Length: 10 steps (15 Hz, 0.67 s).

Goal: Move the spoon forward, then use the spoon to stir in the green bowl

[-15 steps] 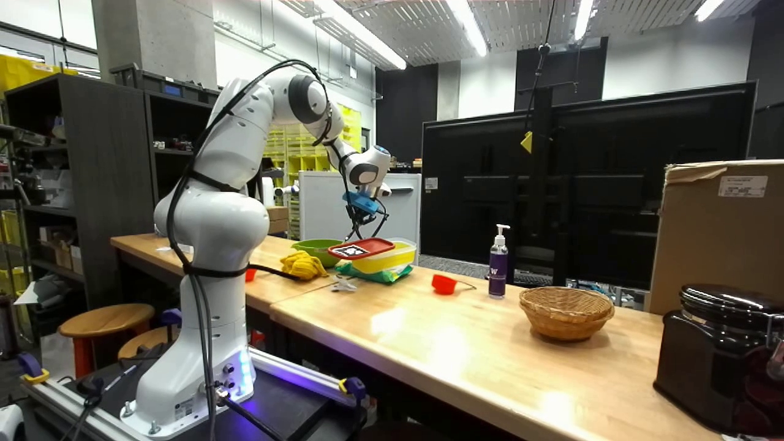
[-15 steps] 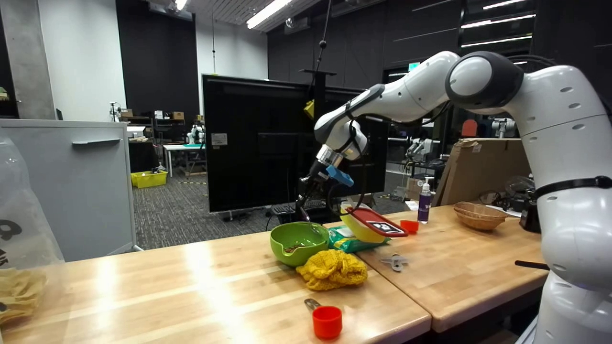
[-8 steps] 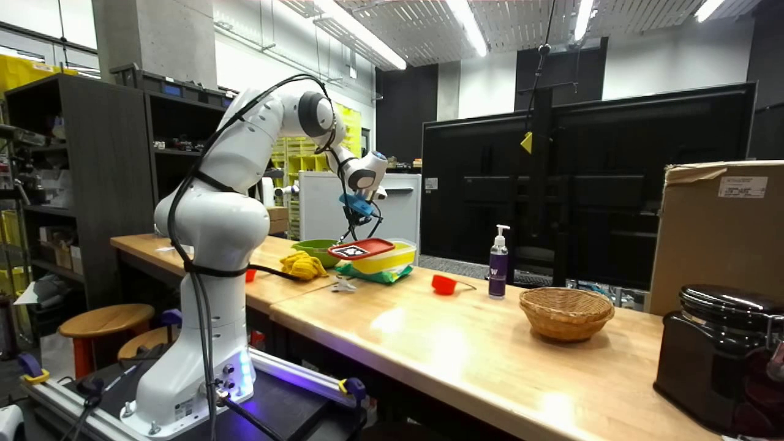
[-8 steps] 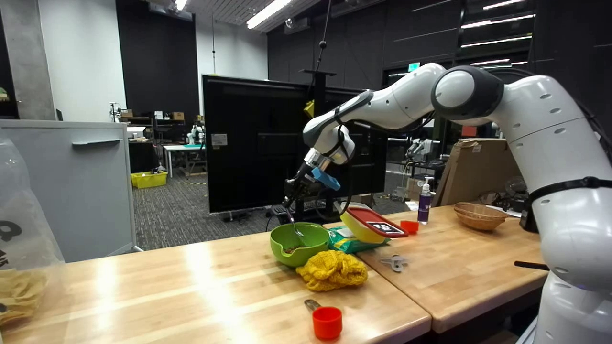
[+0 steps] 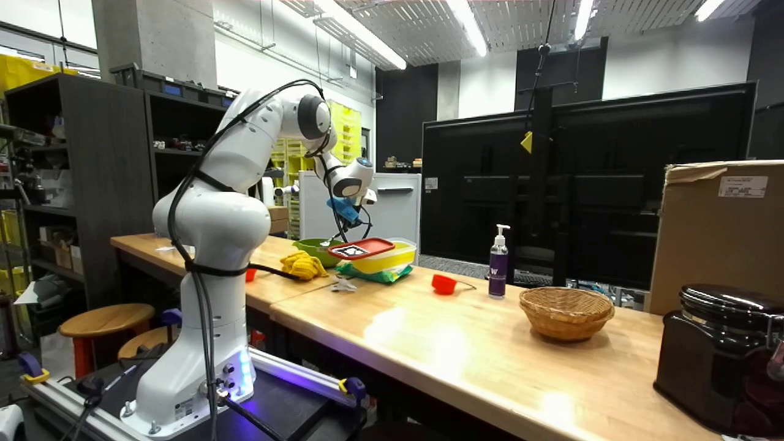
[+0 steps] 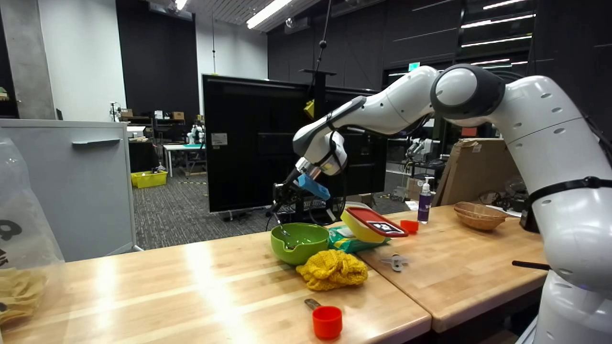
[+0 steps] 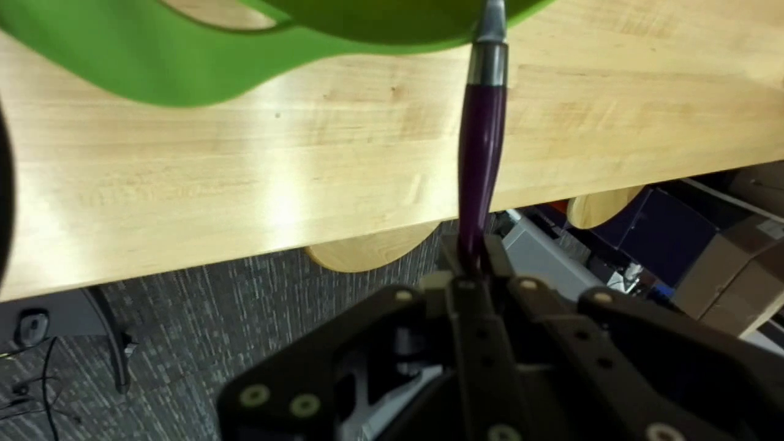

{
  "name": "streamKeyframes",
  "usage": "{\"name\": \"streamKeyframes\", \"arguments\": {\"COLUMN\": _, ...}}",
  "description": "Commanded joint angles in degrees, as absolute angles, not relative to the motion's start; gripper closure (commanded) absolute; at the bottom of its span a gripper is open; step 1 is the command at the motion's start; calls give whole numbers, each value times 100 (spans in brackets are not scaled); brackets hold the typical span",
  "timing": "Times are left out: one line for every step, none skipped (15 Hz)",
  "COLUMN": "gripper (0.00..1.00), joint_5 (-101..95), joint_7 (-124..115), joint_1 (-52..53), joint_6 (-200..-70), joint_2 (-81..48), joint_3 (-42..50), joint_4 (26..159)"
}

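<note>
The spoon has a purple handle and a metal shaft; its handle (image 7: 482,141) rises from between my fingertips in the wrist view. My gripper (image 7: 471,254) is shut on the handle's end. The green bowl (image 6: 299,251) stands on the table, with a little of something dark inside. The gripper (image 6: 275,209) is above the bowl's left rim in an exterior view. The spoon (image 6: 281,225) slants down into the bowl there; its tip is hard to make out. The bowl (image 5: 313,247) and gripper (image 5: 344,231) also show in an exterior view. The bowl (image 7: 153,67) is cut off in the wrist view.
A yellow cloth (image 6: 332,270) lies against the bowl's front. A yellow tub with a red lid (image 6: 370,222) leans on a green packet (image 6: 351,241) beside the bowl. A red cup (image 6: 327,322), a bottle (image 5: 498,266) and a woven basket (image 5: 566,312) stand farther off.
My gripper has moved left in both exterior views, with the spoon still held. The spoon's lower part has shifted across the inside of the bowl toward its left side.
</note>
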State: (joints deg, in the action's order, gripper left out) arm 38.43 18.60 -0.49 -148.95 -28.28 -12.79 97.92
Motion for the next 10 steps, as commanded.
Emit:
{"name": "streamKeyframes", "arguments": {"gripper": 99, "joint_5": 4144, "joint_7": 1559, "joint_1": 34, "joint_6": -15746, "joint_2": -2426, "joint_3": -1452, "joint_4": 10577}}
{"name": "streamKeyframes", "arguments": {"gripper": 99, "joint_5": 4221, "joint_7": 1507, "joint_1": 47, "joint_6": -16001, "joint_2": -2344, "joint_3": -1504, "joint_4": 10779}}
{"name": "streamKeyframes", "arguments": {"gripper": 99, "joint_5": 4277, "joint_7": 1454, "joint_1": 56, "joint_6": -16215, "joint_2": -2281, "joint_3": -1554, "joint_4": 10927}}
{"name": "streamKeyframes", "arguments": {"gripper": 99, "joint_5": 4406, "joint_7": 1472, "joint_1": 107, "joint_6": -16411, "joint_2": -2209, "joint_3": -1546, "joint_4": 11075}}
{"name": "streamKeyframes", "arguments": {"gripper": 99, "joint_5": 4453, "joint_7": 1409, "joint_1": 128, "joint_6": -16553, "joint_2": -2132, "joint_3": -1567, "joint_4": 11214}}
{"name": "streamKeyframes", "arguments": {"gripper": 99, "joint_5": 4486, "joint_7": 1376, "joint_1": 154, "joint_6": -16677, "joint_2": -2061, "joint_3": -1572, "joint_4": 11331}}
{"name": "streamKeyframes", "arguments": {"gripper": 99, "joint_5": 4456, "joint_7": 1303, "joint_1": 192, "joint_6": -16756, "joint_2": -1969, "joint_3": -1539, "joint_4": 11461}}
{"name": "streamKeyframes", "arguments": {"gripper": 99, "joint_5": 4391, "joint_7": 1197, "joint_1": 232, "joint_6": -16795, "joint_2": -1881, "joint_3": -1496, "joint_4": 11563}}
{"name": "streamKeyframes", "arguments": {"gripper": 99, "joint_5": 4293, "joint_7": 1091, "joint_1": 274, "joint_6": -16790, "joint_2": -1797, "joint_3": -1431, "joint_4": 11658}}
{"name": "streamKeyframes", "arguments": {"gripper": 99, "joint_5": 4204, "joint_7": 990, "joint_1": 306, "joint_6": -16754, "joint_2": -1721, "joint_3": -1372, "joint_4": 11722}}
